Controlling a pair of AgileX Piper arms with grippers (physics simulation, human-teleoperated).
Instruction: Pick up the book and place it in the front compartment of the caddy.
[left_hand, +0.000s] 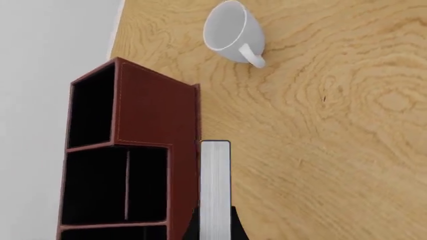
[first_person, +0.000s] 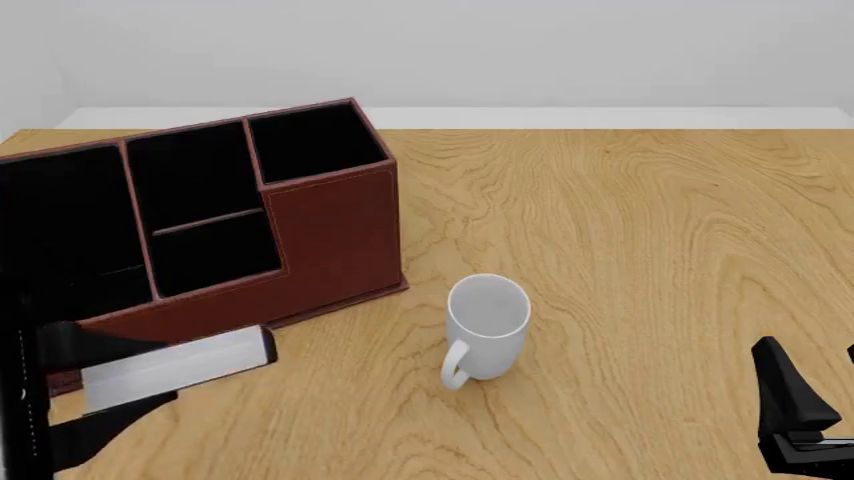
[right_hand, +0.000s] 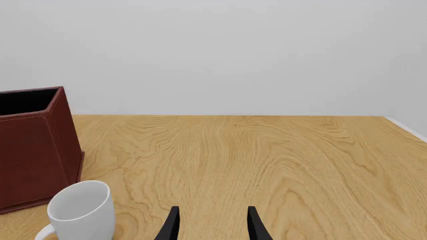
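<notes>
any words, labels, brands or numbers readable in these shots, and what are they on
None in any view.
The book shows only a plain white page edge.
The caddy is unmarked leather-look brown.
The white mug is blank.
The table shows only wood grain.

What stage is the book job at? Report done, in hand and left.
Done: the left gripper has the book clamped between its fingers, page edge showing, beside the caddy.
In hand: the book is held just outside the caddy's low front wall, apparently off the table.
Left: placing it in the front compartment and letting go. The right gripper is open, holding nothing, near the mug.
</notes>
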